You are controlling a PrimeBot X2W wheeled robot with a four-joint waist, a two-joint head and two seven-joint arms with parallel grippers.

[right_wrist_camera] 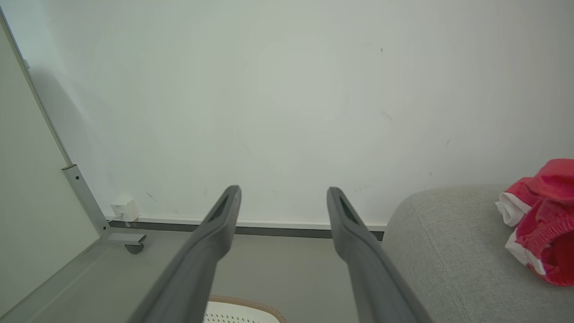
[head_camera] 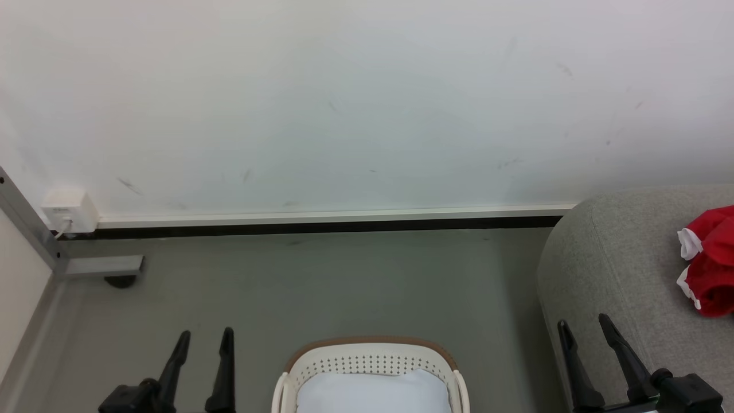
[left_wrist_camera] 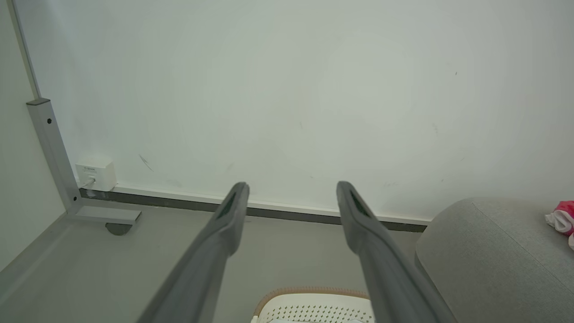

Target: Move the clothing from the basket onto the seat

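Clothing [head_camera: 714, 258] lies on the seat [head_camera: 619, 264], right of the spread right claw [head_camera: 582, 321].

left gripper [head_camera: 206, 331]: two long tapered dark fingers | right gripper [head_camera: 582, 320]: same, black knobbed base

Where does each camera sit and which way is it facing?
Head view: on the head, facing forward and down at floor, basket and seat; left fingers and right fingers rise from the bottom edge.
Left wrist view: on the left wrist, facing the wall along its own open fingers.
Right wrist view: on the right wrist, facing the wall likewise; clothing lies on the seat at right.
Shared: both wrist views show the wall socket, basket rim and seat.
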